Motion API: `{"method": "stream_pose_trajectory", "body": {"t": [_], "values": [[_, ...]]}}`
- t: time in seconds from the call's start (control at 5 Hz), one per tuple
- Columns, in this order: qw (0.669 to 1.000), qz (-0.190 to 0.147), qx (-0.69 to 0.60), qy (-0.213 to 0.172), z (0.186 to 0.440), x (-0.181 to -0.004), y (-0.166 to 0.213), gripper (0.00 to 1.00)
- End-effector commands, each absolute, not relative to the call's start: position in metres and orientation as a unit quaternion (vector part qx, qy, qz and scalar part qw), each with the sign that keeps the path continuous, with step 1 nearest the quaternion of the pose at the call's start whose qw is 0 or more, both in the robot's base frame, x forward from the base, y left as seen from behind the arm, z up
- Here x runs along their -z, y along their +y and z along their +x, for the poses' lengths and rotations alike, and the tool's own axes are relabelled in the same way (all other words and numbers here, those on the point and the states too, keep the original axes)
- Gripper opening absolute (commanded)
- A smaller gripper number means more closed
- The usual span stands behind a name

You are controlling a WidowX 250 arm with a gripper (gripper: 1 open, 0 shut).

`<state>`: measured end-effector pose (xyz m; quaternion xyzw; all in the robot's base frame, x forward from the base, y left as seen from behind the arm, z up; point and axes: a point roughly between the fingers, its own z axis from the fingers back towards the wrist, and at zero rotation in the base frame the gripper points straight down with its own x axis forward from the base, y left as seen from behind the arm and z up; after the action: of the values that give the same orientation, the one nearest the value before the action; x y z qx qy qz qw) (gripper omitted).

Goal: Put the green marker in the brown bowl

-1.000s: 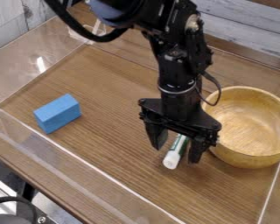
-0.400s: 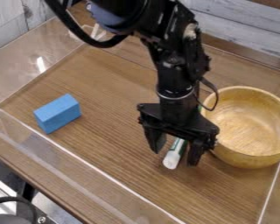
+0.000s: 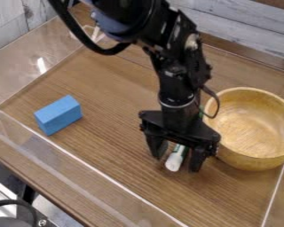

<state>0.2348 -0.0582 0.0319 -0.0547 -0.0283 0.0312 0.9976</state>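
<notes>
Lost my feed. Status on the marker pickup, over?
Gripper open, pointing down, straddling the slim green marker on the table. Round light-brown wooden bowl just right, empty. Blue rectangular block far left, nothing in the way.

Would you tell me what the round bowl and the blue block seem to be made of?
The round light-brown bowl looks like wood with a smooth finish: grain lines show on its thick walls. The blue rectangular block appears matte, perhaps foam or painted wood; the picture leaves that open.
</notes>
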Motion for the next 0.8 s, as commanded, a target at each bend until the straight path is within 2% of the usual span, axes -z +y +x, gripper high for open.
{"method": "stream_pose_trajectory", "body": {"t": [0.0, 0.2, 0.6], "values": [[0.996, -0.059, -0.038, -0.049, 0.242, -0.034, -0.058, 0.00], [0.997, -0.057, -0.034, -0.049, 0.242, -0.034, -0.058, 0.00], [0.998, -0.037, -0.022, -0.045, 0.243, -0.047, -0.055, 0.00]]}}
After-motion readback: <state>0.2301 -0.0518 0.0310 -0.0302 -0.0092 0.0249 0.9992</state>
